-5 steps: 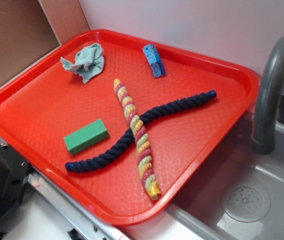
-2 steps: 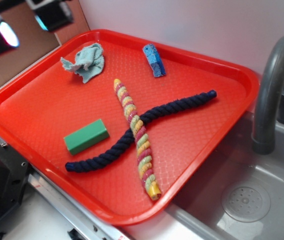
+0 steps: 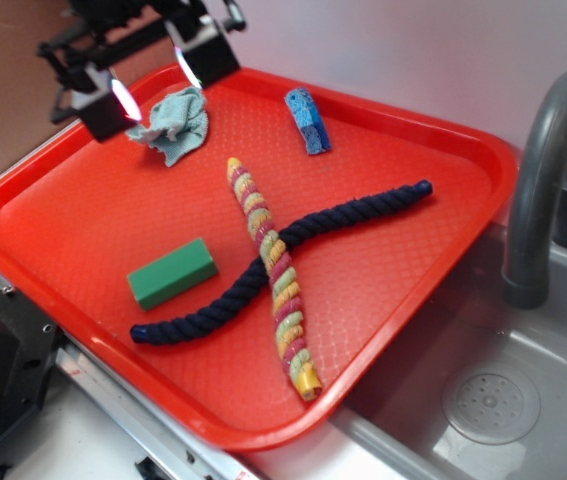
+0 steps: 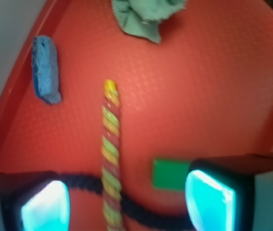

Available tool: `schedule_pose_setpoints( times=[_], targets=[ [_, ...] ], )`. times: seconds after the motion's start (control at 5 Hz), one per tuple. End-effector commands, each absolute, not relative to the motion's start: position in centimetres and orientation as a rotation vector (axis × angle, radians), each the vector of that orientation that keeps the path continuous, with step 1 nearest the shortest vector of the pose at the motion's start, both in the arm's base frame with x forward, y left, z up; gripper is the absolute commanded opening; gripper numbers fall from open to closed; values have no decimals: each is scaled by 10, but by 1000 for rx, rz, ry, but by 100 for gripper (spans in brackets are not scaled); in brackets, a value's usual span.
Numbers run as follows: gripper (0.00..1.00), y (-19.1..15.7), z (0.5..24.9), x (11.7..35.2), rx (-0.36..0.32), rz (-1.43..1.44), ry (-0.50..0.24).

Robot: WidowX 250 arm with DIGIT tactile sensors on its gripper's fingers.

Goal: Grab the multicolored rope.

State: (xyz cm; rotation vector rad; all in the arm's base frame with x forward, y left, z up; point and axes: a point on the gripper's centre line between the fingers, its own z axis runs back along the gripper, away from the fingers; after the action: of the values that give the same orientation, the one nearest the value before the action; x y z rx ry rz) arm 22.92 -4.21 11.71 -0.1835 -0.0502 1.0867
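Exterior view: the pincer (image 3: 148, 72) hangs wide open and empty over the tray's (image 3: 403, 270) far left corner; the multicolored rope (image 3: 271, 272) lies below and right of it, slanting toward the near rim, across the navy rope (image 3: 358, 215).

Wrist view: the multicolored rope (image 4: 110, 159) runs lengthwise between the spread fingers (image 4: 208, 202).

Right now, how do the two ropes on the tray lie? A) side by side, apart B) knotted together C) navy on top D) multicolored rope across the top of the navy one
D: the multicolored rope runs unbroken over the navy rope where they cross on the red tray.
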Motion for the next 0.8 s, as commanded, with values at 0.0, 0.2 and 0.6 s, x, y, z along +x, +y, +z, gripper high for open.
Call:
schedule_pose_setpoints(
  times=[0.0,0.2,0.6],
  targets=[
    [100,-49,74,262,-153,1060,-65],
    [100,-54,50,271,-168,1043,-16],
    [43,-65,16,272,-153,1008,28]
  ],
)
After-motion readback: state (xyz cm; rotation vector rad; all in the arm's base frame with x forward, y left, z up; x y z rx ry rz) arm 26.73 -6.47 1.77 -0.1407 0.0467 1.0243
